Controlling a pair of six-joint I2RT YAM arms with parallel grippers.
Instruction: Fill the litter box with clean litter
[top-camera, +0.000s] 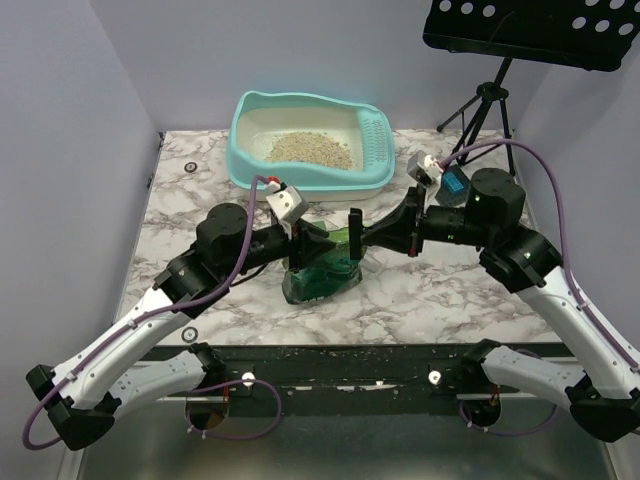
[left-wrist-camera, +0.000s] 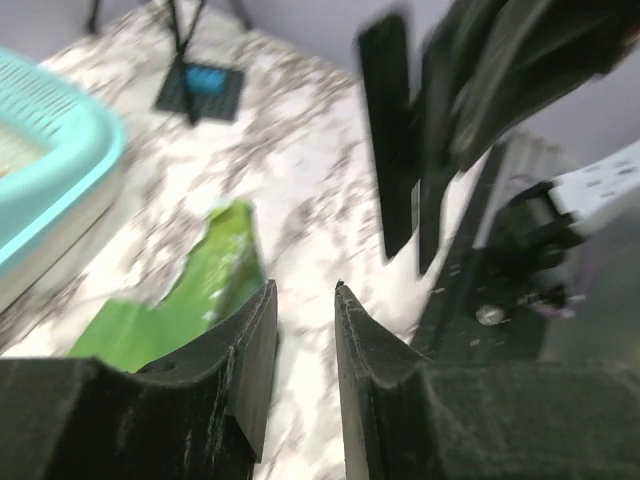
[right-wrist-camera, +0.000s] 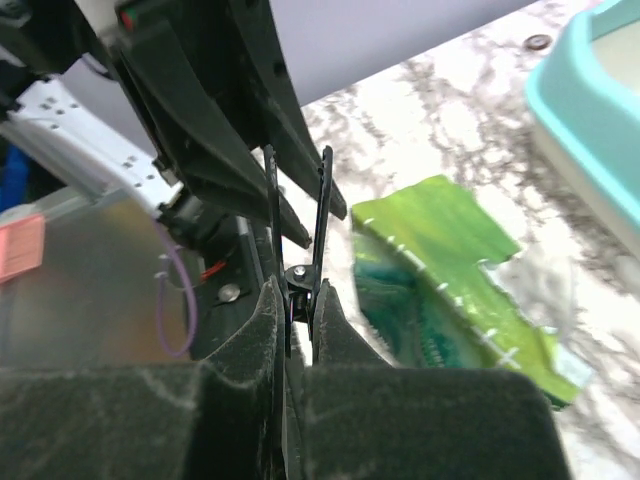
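Observation:
The turquoise litter box (top-camera: 243, 140) stands at the back centre, with pale tan litter (top-camera: 310, 148) heaped inside. The green pouch (top-camera: 322, 275) stands crumpled on the marble table between my grippers. My left gripper (top-camera: 305, 240) is just left of the pouch's top. In the left wrist view it (left-wrist-camera: 305, 292) is open with only table in the gap, and the pouch (left-wrist-camera: 195, 290) lies to its left. My right gripper (top-camera: 365, 237) is shut on black scissors (right-wrist-camera: 320, 200), whose blades point toward the left arm, with the pouch (right-wrist-camera: 430, 260) to their right.
A blue object (top-camera: 455, 183) on a black base sits at the back right by a tripod stand (top-camera: 480, 105). The litter box edge shows in the left wrist view (left-wrist-camera: 60, 170) and the right wrist view (right-wrist-camera: 580, 110). The scissors (left-wrist-camera: 395, 140) hang close ahead of the left fingers.

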